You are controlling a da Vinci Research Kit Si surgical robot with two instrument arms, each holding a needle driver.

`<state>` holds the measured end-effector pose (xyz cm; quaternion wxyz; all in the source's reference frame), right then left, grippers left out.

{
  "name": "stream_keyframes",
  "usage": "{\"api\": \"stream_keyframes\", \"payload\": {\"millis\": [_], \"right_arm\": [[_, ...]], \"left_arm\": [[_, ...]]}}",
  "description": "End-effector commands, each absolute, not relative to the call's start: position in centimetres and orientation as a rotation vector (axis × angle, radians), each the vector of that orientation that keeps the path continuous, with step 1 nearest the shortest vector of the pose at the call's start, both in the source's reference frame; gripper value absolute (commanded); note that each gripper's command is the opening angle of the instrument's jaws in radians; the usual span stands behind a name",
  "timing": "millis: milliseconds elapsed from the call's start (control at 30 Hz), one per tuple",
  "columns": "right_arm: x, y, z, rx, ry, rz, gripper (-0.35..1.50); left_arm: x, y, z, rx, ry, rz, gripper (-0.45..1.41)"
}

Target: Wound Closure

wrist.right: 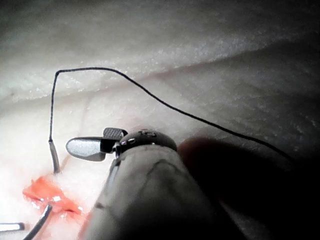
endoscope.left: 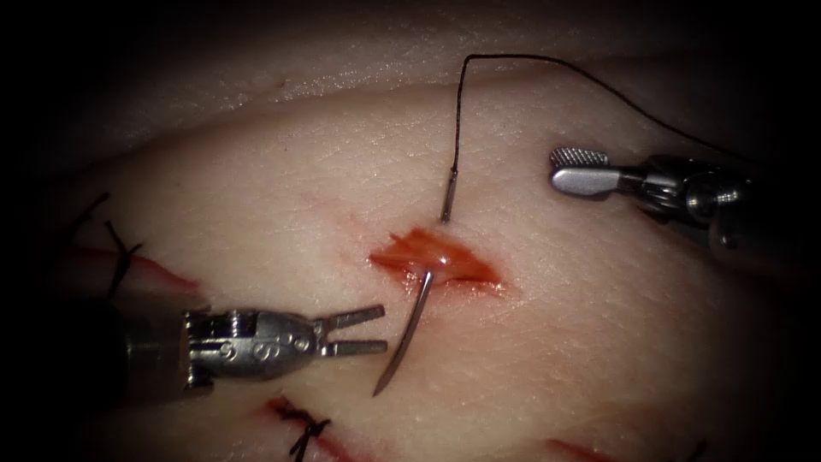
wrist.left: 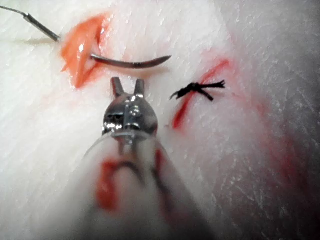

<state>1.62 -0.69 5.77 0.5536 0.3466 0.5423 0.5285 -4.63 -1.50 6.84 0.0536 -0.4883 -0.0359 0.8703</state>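
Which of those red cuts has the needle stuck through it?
The middle cut, open and unstitched. The needle passes through it, held by neither gripper; the others already carry dark stitches.

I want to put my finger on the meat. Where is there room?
Bare tissue lies right of the cut, below the open, empty right tool. It's crowded at the cut, where the needle sits in the tissue, beside the open, empty left tool and under the thread.
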Motion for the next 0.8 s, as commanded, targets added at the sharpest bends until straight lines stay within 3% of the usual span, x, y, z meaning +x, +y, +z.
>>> {"api": "stream_keyframes", "payload": {"millis": [33, 533, 800], "right_arm": [[1.73, -0.70, 5.86, 0.816, 1.284, 1.241, 1.11], [1.79, -0.91, 6.06, 0.799, 1.290, 1.229, 1.03], [1.79, -0.99, 6.22, 0.813, 1.281, 1.241, 0.96]], "left_arm": [[-4.74, -1.49, 6.91, -1.516, -0.115, 2.657, 0.34], [-4.82, -1.53, 6.91, -1.652, -0.124, 2.672, 0.51], [-4.93, -1.55, 6.67, -1.669, -0.101, 2.665, 0.71]]}}
